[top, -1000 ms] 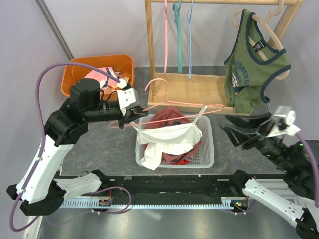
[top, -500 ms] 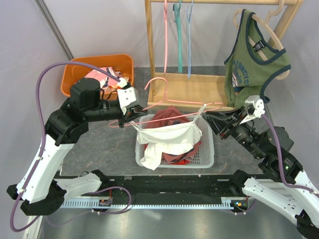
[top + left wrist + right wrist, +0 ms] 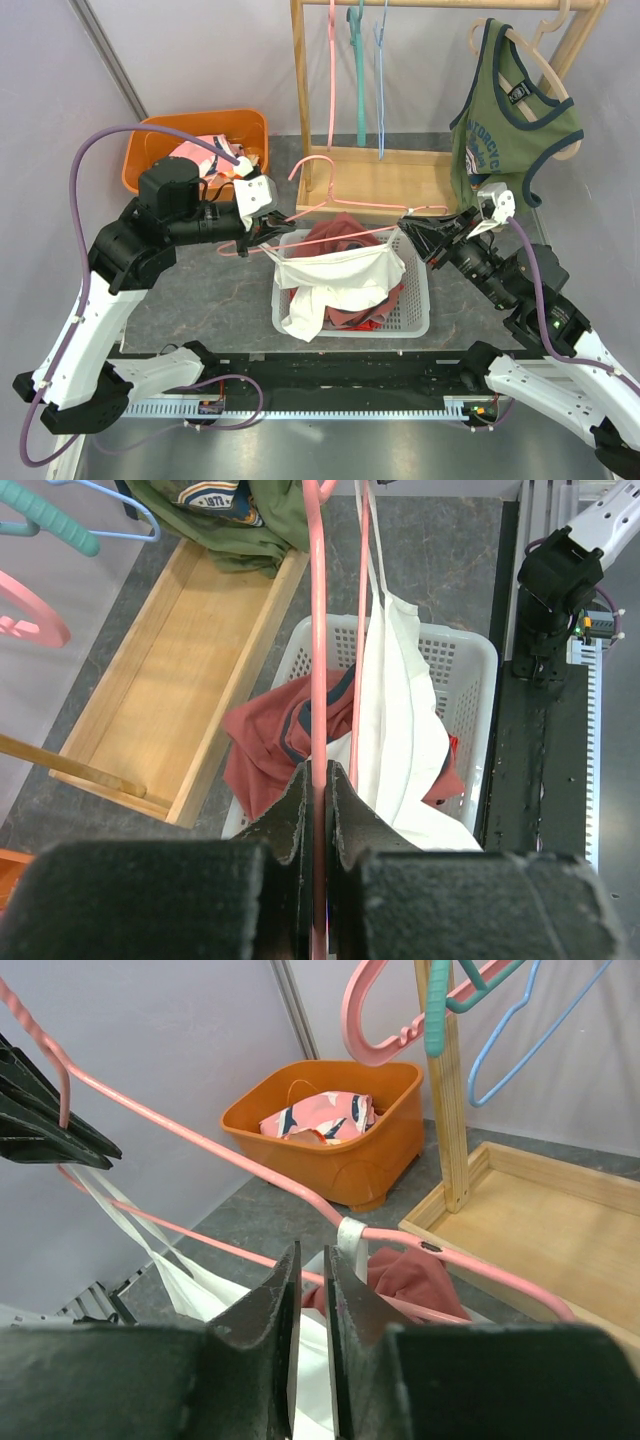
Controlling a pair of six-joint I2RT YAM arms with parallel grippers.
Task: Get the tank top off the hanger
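A white tank top (image 3: 340,280) hangs from a pink hanger (image 3: 340,205) and droops into a white basket (image 3: 420,305). One strap (image 3: 350,1235) loops over the hanger's right arm. My left gripper (image 3: 268,228) is shut on the hanger's left end; the left wrist view shows the pink wire (image 3: 317,630) clamped between the pads of that gripper (image 3: 320,770). My right gripper (image 3: 408,230) sits at the hanger's right end beside the strap. Its jaws (image 3: 312,1255) stand a narrow slit apart with white cloth (image 3: 200,1290) showing in the slit; whether they pinch it is unclear.
A red garment (image 3: 335,235) lies in the basket under the tank top. Behind stands a wooden rack (image 3: 380,185) with empty hangers and a green sleeveless shirt (image 3: 510,130). An orange bin (image 3: 150,150) with clothes sits at the back left.
My right arm has swung left from the table's right side to the hanger's right end, and its jaws have narrowed. The left arm and the hanger have stayed still.
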